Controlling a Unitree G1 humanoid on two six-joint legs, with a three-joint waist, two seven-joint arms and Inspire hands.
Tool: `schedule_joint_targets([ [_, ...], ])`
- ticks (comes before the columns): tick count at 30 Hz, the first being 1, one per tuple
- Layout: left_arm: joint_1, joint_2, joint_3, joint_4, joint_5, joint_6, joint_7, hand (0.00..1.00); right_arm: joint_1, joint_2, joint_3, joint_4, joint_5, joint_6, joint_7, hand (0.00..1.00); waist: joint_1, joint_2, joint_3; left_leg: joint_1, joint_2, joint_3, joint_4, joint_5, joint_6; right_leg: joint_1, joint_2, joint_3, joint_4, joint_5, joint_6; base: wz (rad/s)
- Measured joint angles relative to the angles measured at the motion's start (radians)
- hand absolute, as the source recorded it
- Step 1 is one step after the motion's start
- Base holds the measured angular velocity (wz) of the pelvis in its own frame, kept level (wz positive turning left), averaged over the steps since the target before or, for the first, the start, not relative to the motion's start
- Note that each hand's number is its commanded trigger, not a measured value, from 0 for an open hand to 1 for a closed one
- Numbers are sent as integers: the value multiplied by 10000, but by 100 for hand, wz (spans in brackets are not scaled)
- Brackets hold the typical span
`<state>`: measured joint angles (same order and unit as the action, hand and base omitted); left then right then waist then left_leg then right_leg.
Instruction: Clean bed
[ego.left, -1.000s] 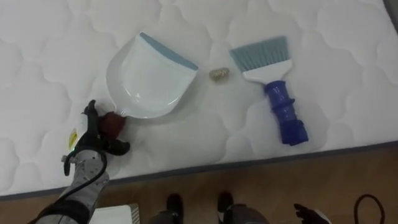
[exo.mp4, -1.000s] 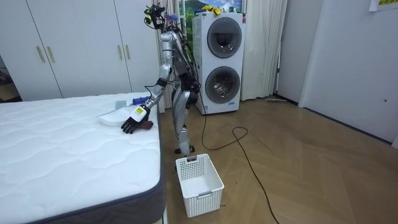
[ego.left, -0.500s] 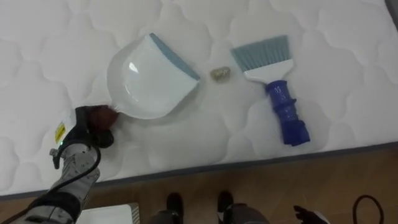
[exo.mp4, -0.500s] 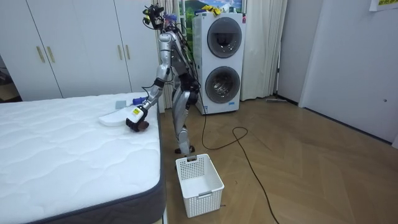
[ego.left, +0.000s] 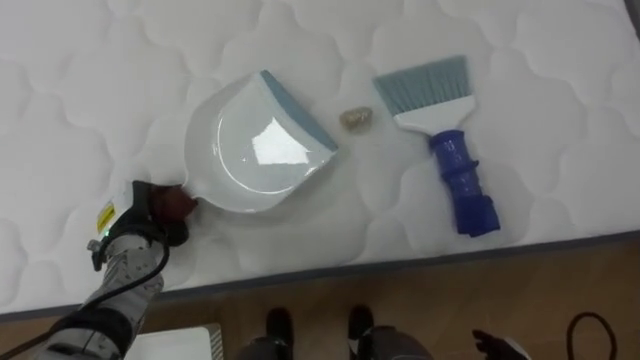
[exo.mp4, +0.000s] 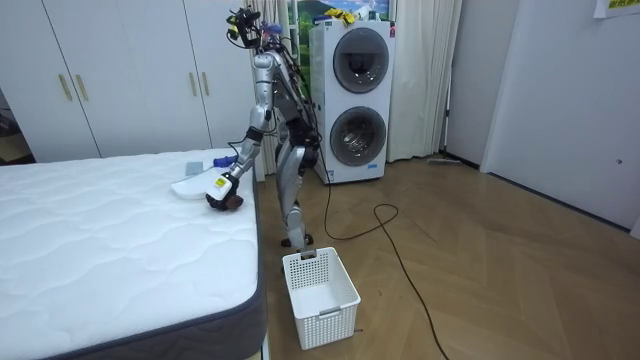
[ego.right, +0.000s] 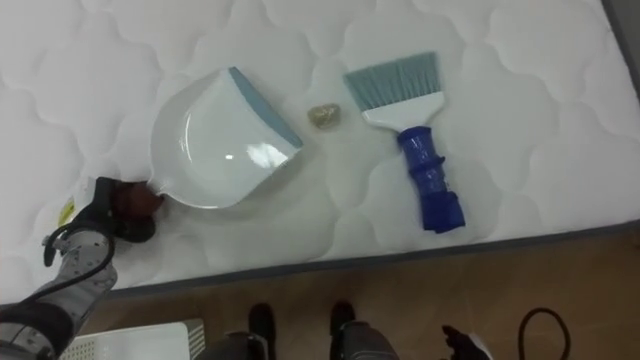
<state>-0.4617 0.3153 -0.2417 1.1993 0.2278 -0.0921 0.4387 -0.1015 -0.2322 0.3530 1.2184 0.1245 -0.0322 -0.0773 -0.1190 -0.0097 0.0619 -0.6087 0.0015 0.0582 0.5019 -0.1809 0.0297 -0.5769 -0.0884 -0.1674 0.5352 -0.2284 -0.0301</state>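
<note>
One dustpan (ego.left: 255, 150), handle enclosed by fingers of left hand (ego.left: 143, 225)

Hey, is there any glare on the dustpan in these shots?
Left eye view: a bright reflection sits inside the white dustpan, near its blue lip. Right eye view: the same patch, smaller. Room view: none visible on it.

Only a scrap (ego.left: 357, 119) between dustpan (ego.left: 255, 150) and brush (ego.left: 447, 150)
</note>
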Motion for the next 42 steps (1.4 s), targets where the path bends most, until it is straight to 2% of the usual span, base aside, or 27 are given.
schedule_joint_targets([
  [11, 9, 4, -40, 88, 213, -7, 94, 100, 32, -22, 87, 0, 609, -96, -73, 0, 76, 83, 12, 105, 66, 20, -48, -1, -1, 143, 50, -3, -161, 21, -25, -1],
  [13, 39, 57, -356, 90, 226, -13, 159, 100, 38, -39, 88, 2, 1237, -111, -69, 0, 119, 107, 18, 179, 68, 89, -104, -1, -1, 157, 46, 11, -137, 22, -24, -2],
  [20, 135, 48, -380, 105, 766, -12, 176, 100, 41, -133, 65, 135, 2774, -107, -79, 0, 137, 330, -8, 272, 88, 219, -197, -1, 0, 180, 30, 36, -55, 19, -26, -2],
  [25, 452, 75, -366, 94, 905, -11, 512, 100, -29, -135, -662, 247, 4337, -104, -142, 0, 176, 340, -16, 409, 91, 397, -188, -1, 0, 168, 22, 280, 95, -13, -22, -7],
  [29, 742, 121, -344, 95, 1327, -11, 890, 100, -50, -132, -1126, 212, 4917, -96, -471, 0, 186, 331, -23, 482, 112, 489, -188, -6, 7, 170, 40, 367, 56, -24, -15, -9],
  [33, 857, 183, -377, 200, 1788, 94, 1335, 100, -108, -132, -1658, 117, 5480, 5, -1109, 0, 147, 285, -88, 462, 168, 516, -55, -20, 23, 212, 62, 294, 81, -2, -39, 0],
  [37, 876, 187, -419, 587, 2203, 292, 1916, 100, -495, -137, -2408, -74, 6537, 23, -1949, 0, 177, 171, -177, 627, 172, 715, -100, -18, 26, 218, 76, 505, 206, 3, -37, -10],
  [42, 1102, 245, -382, 730, 2524, 499, 2634, 100, -697, -135, -3012, -587, 6527, 51, -2884, 0, 160, 29, -299, 716, 183, 770, -118, -16, 19, 288, 202, 583, 171, 24, -58, -6],
])
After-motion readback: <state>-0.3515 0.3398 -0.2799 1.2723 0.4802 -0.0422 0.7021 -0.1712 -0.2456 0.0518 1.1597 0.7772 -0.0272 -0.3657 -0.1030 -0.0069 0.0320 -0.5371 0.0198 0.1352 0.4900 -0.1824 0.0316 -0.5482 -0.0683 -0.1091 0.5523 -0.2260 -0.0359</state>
